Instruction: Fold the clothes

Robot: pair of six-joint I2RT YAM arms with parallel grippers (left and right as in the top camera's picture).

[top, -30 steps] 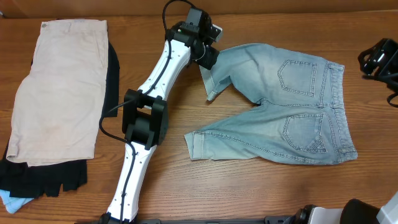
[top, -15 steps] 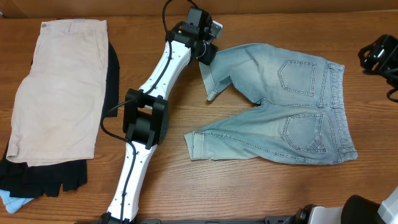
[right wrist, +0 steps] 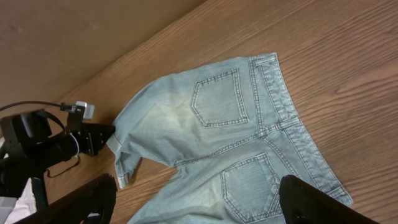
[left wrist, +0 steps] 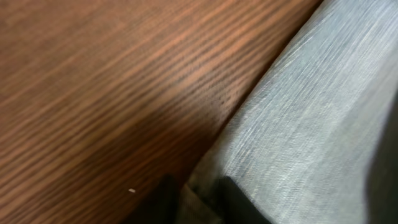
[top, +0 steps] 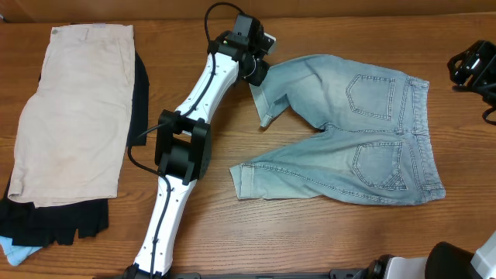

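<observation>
The faded denim shorts (top: 349,139) were spread pockets-up on the table (top: 310,232), one leg cuff lying between the fingertips (left wrist: 166,190) of the left gripper (top: 260,74), though a firm pinch could not be told, while the right gripper (right wrist: 199,205) was held wide open above them, gripping nothing.

Quick tally from us: we count one pair of denim shorts (top: 349,147) on the right, with two back pockets (top: 370,94) and two cuffed hems (top: 242,182). On the left we get one pair of cream shorts (top: 74,108) on top of the black garments (top: 70,221); we can't tell how many are in that layer. One light-blue scrap (top: 15,249) pokes out near left. Two arms: the left arm (top: 198,101) and the right arm (top: 474,70).
</observation>
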